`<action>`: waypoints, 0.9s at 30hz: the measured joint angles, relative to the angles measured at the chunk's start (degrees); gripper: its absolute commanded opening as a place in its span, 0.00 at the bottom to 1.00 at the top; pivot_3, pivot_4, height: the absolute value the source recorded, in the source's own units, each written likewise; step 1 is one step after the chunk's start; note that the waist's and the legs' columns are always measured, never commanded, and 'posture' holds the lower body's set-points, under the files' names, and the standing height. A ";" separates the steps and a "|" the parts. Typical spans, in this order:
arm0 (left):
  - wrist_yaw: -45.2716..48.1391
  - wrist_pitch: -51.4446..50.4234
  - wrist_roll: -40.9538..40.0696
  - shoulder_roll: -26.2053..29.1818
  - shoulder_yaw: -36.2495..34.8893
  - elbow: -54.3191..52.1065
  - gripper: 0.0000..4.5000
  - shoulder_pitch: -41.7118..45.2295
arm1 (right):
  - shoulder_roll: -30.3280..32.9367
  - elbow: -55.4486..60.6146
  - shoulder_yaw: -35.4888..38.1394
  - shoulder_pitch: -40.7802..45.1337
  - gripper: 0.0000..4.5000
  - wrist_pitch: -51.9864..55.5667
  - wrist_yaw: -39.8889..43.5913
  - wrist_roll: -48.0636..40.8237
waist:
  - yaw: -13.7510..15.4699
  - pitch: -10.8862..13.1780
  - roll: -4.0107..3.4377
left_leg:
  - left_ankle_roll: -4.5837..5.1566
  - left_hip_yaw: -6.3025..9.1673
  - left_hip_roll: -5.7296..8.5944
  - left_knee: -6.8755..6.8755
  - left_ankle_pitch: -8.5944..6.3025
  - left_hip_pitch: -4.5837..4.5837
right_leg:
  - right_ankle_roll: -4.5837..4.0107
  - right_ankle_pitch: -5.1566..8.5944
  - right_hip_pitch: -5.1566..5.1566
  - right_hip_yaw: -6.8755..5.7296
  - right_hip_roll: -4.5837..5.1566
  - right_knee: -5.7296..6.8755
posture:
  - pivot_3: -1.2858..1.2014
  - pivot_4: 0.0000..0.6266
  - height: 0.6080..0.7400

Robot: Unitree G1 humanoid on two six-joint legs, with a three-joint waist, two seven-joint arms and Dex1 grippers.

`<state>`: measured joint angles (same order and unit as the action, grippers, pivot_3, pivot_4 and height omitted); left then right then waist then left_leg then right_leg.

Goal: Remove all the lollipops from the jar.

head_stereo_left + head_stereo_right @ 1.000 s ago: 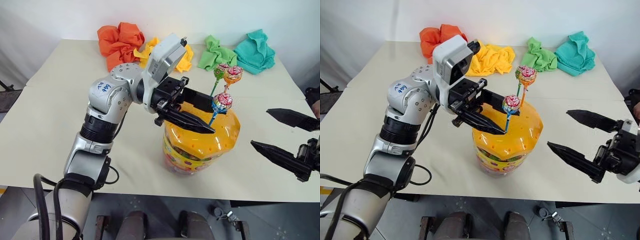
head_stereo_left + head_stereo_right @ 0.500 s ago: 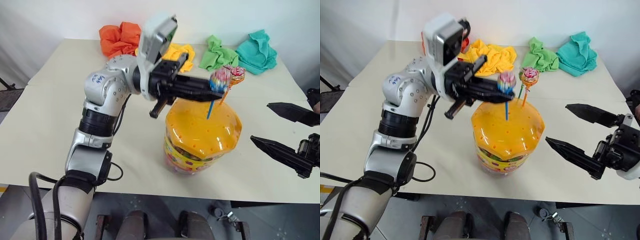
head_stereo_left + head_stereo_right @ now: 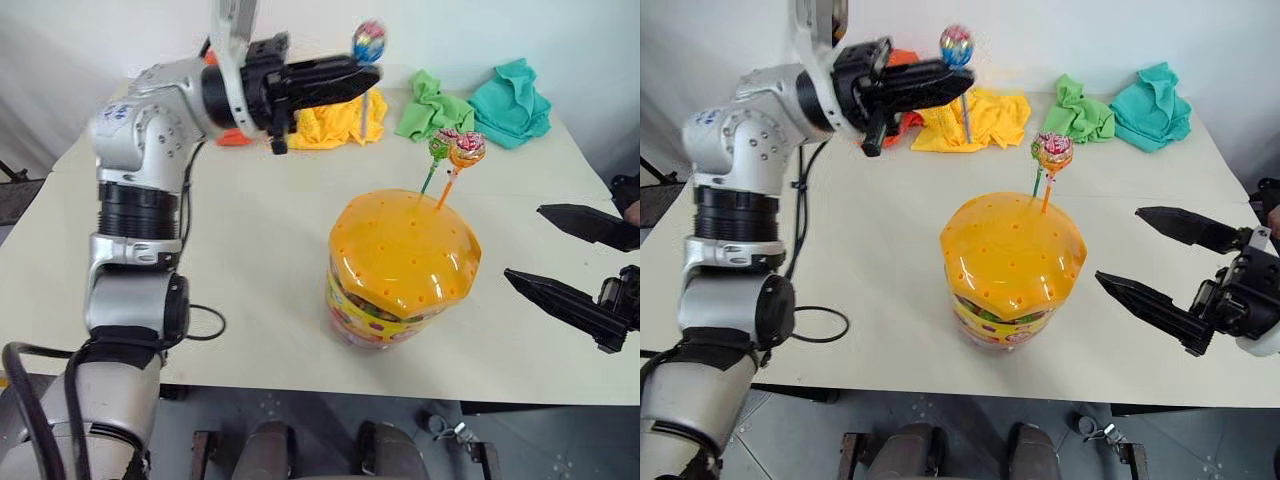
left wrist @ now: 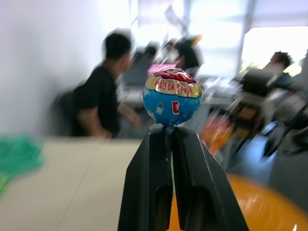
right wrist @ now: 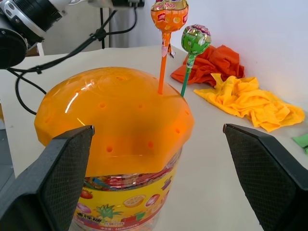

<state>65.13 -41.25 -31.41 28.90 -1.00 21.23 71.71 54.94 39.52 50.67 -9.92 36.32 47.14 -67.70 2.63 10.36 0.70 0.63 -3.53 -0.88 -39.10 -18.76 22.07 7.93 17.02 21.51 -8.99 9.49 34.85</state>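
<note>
While the left tool (image 3: 352, 82) pinches the blue lollipop (image 3: 368, 40), its head sits above the fingertips.

1. The jar (image 3: 403, 268) stood on the tabletop (image 3: 250, 250), toward its near edge and right of centre.
2. Two lollipops (image 3: 456, 148) stood upright side by side in holes at the back of the jar's lid (image 5: 115, 113).
3. A third lollipop (image 3: 368, 42) was above the tabletop, behind and left of the jar, pinched by its stick in the left hand (image 3: 366, 78).
4. The right hand (image 3: 570, 260) hung to the right of the jar, apart from it, one finger nearer and one farther.
5. Four cloths (image 3: 975, 115) lay in a row along the tabletop's far edge, behind the jar.
6. People (image 4: 101, 96) sat beyond the tabletop.
</note>
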 measured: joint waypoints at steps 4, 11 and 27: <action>-2.04 -5.87 3.87 6.87 3.44 -2.74 0.01 -7.09 | 0.70 -2.07 -0.14 0.18 1.00 0.02 1.16 1.24 | 0.00 0.00 0.00 | 0.00 0.00 -0.01 0.00 0.00 0.00 | 0.00 0.00 0.01 0.00 0.00 0.01 | 0.52 0.24 1.00; 0.90 -9.23 9.02 14.95 13.26 -9.37 0.01 -21.45 | 0.81 -3.98 -1.52 0.86 1.00 -0.02 3.29 3.27 | 0.38 0.01 0.01 | 0.00 -0.01 0.00 0.00 0.00 0.04 | 0.00 0.00 0.02 0.01 0.00 -0.01 | 0.52 0.24 1.00; 3.35 -13.09 14.09 17.02 20.09 -8.94 0.55 -20.56 | 0.43 -1.65 0.89 -3.87 1.00 1.02 8.31 3.03 | 0.28 0.01 0.02 | 0.00 -0.02 -0.01 0.00 -0.01 0.04 | 0.00 0.00 0.04 0.02 0.00 0.02 | 0.52 0.24 1.00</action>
<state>68.48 -54.34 -17.32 45.92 19.09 12.29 51.15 55.37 37.87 51.56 -13.78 37.35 55.45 -64.67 2.91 10.37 0.72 0.64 -3.55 -0.89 -39.10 -18.76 22.11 7.93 17.02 21.55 -8.97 9.50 34.87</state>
